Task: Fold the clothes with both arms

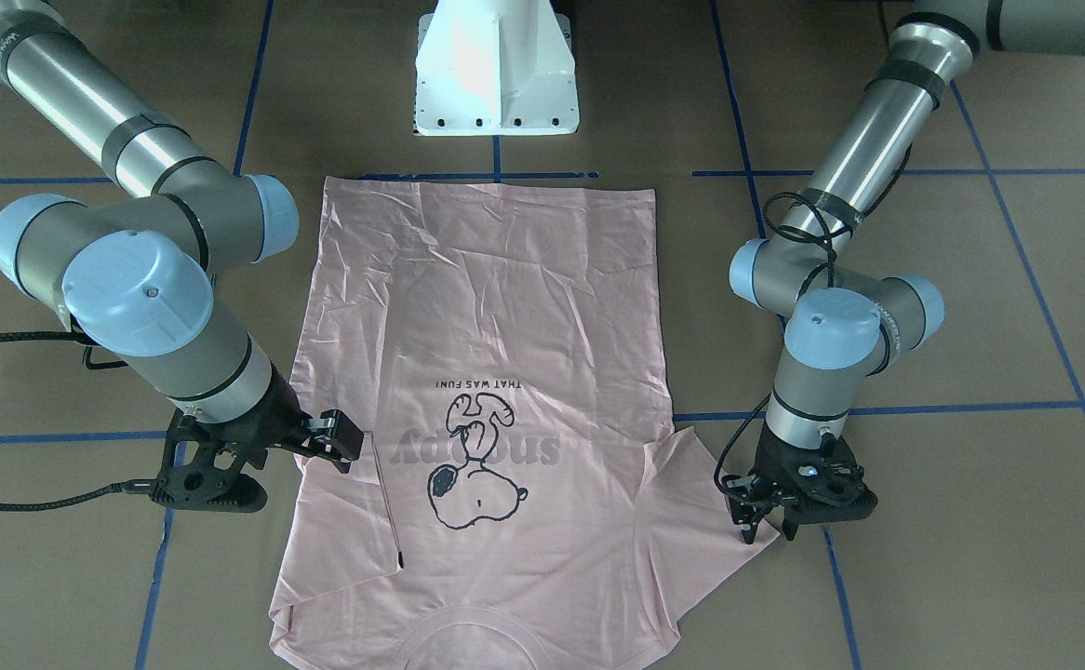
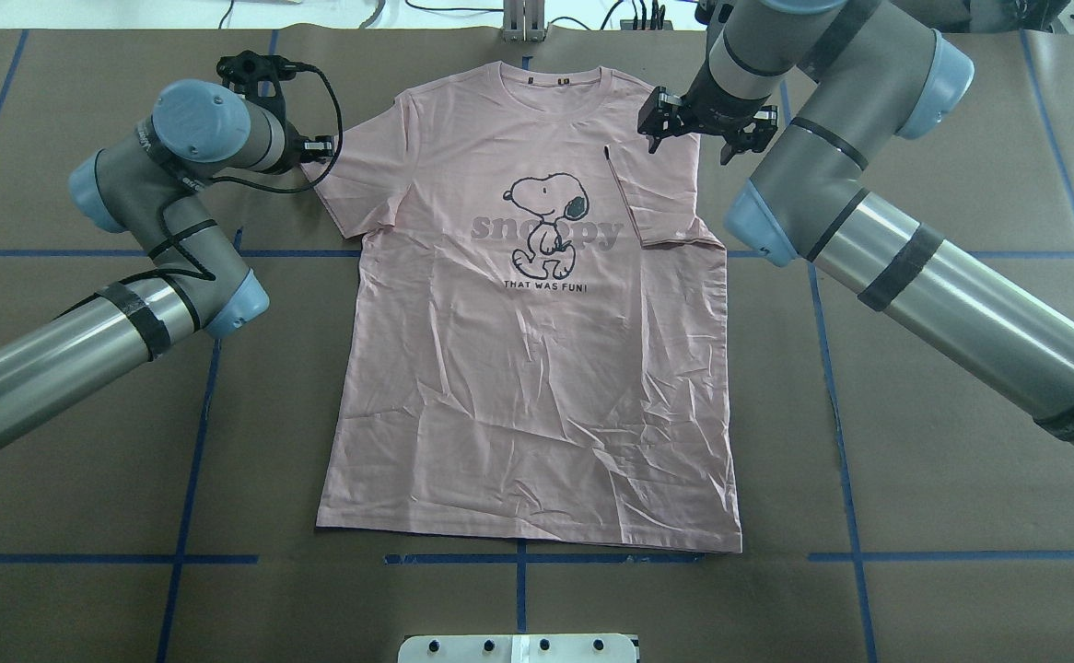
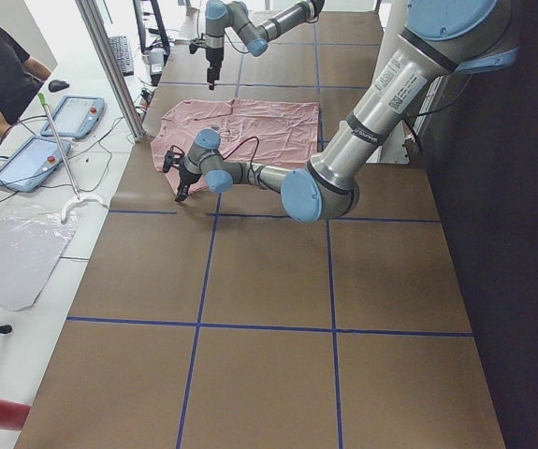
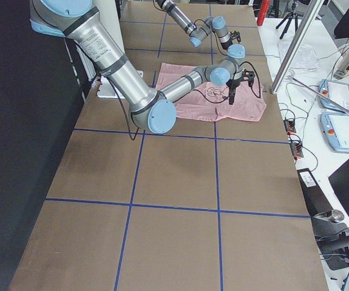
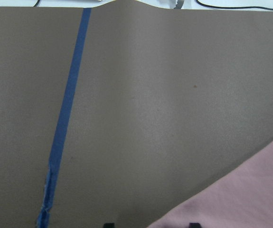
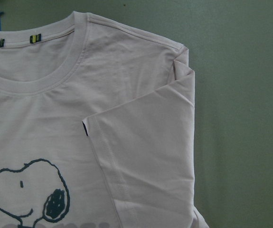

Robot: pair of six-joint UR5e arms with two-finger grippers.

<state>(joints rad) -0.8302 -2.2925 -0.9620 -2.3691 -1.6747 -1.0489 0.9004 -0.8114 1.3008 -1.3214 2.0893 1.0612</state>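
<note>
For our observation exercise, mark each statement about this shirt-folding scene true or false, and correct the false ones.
1. The T-shirt lies print side up. True.
2. Both sleeves are folded in. False: only the right sleeve is folded onto the front; the left sleeve lies spread.
3. The left pincer grips the hem. False: it is open at the left sleeve's edge.
4. The right pincer is over the shirt's shoulder area. True.

Shirt (image 2: 537, 387) pale pink. Snoopy print (image 2: 548, 226) black outline, black ear and nose. Lettering (image 2: 491, 230) behind it grey, caption (image 2: 544, 286) dark. Neck tags (image 6: 35, 38) green and yellow. Table (image 2: 915, 460) brown with a blue tape grid (image 2: 86, 558). Left arm (image 2: 58, 359) and right arm (image 2: 961, 313) grey metal, light-blue caps (image 2: 201, 110), black bands. Base (image 1: 496, 84) white.
</note>
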